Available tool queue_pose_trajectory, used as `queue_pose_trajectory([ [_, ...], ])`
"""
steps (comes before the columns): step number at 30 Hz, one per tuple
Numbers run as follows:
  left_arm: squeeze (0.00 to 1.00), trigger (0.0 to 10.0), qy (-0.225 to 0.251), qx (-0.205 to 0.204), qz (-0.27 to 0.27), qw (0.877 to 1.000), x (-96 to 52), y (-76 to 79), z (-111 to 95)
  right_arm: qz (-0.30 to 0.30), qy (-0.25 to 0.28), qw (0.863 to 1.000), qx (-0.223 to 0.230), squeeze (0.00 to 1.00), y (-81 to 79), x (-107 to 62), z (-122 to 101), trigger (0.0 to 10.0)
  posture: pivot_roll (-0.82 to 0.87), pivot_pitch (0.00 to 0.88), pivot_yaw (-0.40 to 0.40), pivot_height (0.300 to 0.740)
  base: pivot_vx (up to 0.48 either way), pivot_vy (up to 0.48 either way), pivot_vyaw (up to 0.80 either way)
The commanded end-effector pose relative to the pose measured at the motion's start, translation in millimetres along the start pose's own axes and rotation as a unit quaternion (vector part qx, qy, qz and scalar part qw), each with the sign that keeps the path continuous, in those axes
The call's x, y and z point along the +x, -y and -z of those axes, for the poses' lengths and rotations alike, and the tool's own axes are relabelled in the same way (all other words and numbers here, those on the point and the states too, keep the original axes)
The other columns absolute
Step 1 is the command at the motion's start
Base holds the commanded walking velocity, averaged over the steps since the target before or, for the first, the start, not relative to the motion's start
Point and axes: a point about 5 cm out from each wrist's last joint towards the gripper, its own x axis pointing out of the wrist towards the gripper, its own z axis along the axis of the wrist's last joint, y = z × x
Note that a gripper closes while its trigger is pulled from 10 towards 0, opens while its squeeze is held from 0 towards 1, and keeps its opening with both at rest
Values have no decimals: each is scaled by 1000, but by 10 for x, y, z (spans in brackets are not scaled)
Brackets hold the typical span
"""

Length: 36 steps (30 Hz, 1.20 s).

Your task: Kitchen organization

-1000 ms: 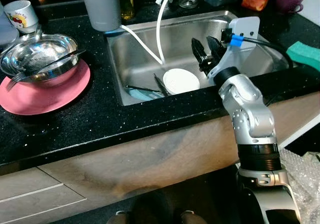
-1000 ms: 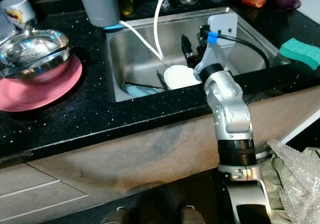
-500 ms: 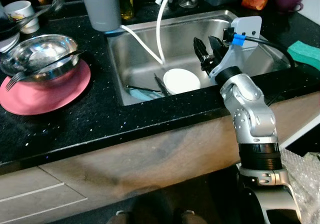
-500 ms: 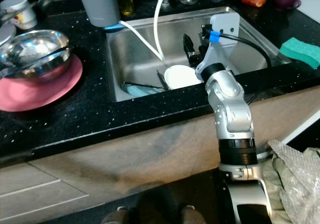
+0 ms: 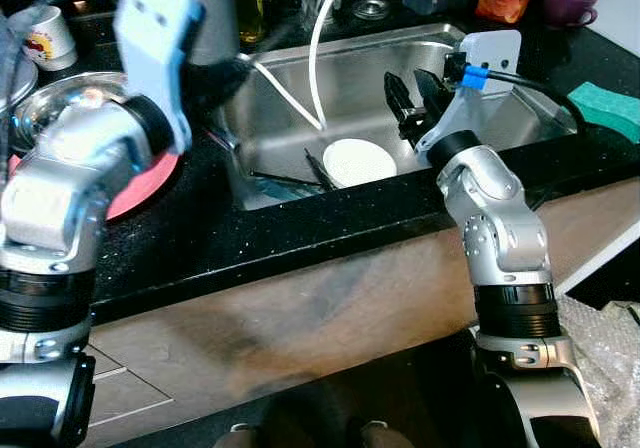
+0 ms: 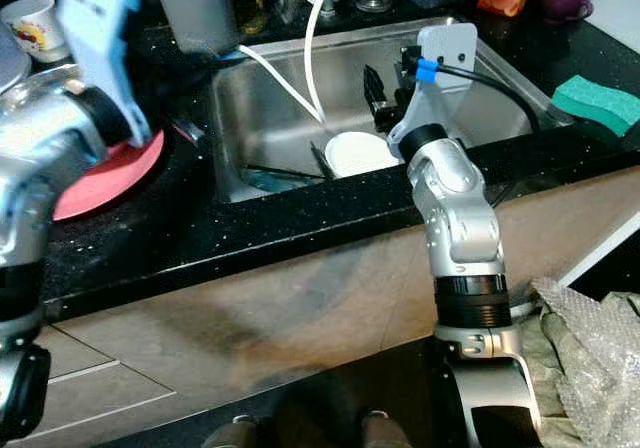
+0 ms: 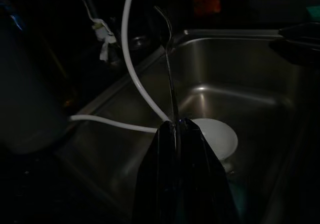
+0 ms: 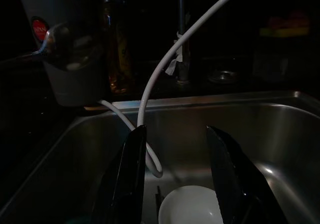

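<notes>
**Left gripper holding a spoon over the sink; right gripper waiting open above the bowl**

At the far left, a white mug is standing on the black countertop, with a steel bowl sitting on a pink plate just in front of it. The left arm is reaching across this stack toward the sink. In the left wrist view, the left gripper is showing its fingers pressed together on the handle of a spoon, which is pointing out over the basin; the spoon's bowl end is appearing in the right wrist view near the grey canister.

A white hose is curving down from the back of the sink into the basin. On the sink floor, a white bowl is lying upturned, with dark utensils resting just beside it on its left.

The right gripper is hovering over the basin, just right of and above the white bowl, with its fingers spread apart and holding nothing.

Further right, a green sponge is lying on the countertop, and a purple cup is standing behind it.
</notes>
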Motion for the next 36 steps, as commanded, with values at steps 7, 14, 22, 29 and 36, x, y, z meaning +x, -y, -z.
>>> queue_pose_trajectory([
  [7,0,0,-55,25,-17,998,251,-22,320,-5,-13,1000,-12,0,-22,-38,45,10000,47,132,2,740,0,0,0],
  [14,0,0,-61,25,8,998,467,-19,466,-19,-41,998,-31,0,-30,-30,107,10000,47,143,2,740,0,0,0],
  [22,0,0,-38,53,57,996,648,32,400,-26,-63,997,-46,0,-14,-56,147,10000,41,150,11,740,0,0,0],
  [29,0,0,-40,73,108,991,716,55,391,-36,-98,993,-62,0,3,-79,234,10000,43,156,14,740,0,0,0],
  [36,0,0,-42,80,124,988,735,25,412,-53,-108,991,-61,0,-22,-80,241,10000,47,166,17,740,0,0,0],
])
